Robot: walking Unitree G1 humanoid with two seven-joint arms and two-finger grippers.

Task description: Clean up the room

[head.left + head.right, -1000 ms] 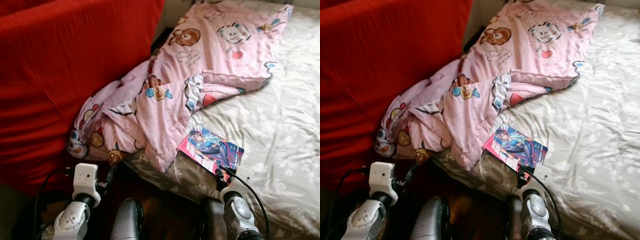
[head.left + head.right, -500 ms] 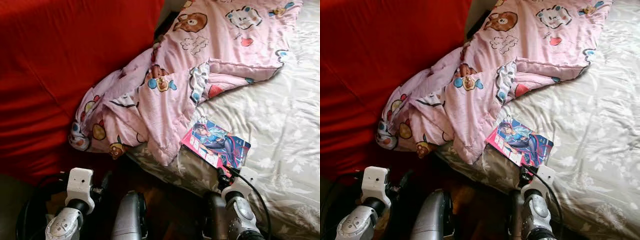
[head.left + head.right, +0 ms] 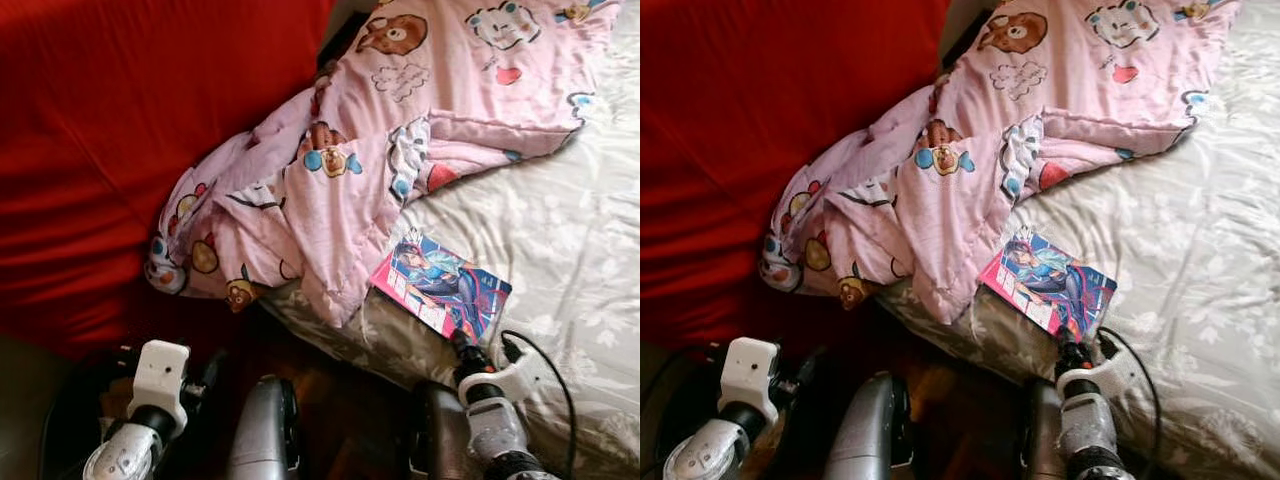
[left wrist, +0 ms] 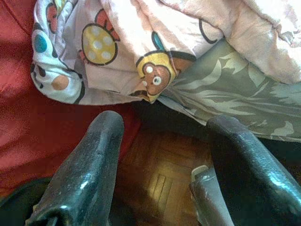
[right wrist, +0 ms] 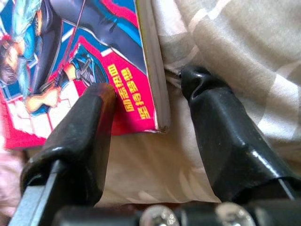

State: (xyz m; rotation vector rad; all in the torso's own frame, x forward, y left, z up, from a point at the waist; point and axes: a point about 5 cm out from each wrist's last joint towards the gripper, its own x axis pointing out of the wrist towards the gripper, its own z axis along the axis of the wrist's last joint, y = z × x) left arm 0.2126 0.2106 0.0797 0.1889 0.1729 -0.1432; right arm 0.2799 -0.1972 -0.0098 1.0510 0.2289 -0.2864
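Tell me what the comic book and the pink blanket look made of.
Comic book: glossy printed paper, judging by its thin stacked page edge and sheen. Pink blanket: soft matte fabric, probably a padded cotton, since it bunches into thick folds and shows a stitched hem.

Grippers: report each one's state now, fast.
Left gripper: open, holding nothing, above the floor.
Right gripper: open, fingers straddling the comic book's corner, not clamped.

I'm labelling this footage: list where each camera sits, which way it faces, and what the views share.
Left eye, right eye: on the head, looking down at the bed, pink blanket and comic book; both arms show.
Left wrist: along the open left gripper at the blanket's edge and wooden floor.
Right wrist: along the open right gripper, jaws straddling the book's corner.
Shared: book, blanket.
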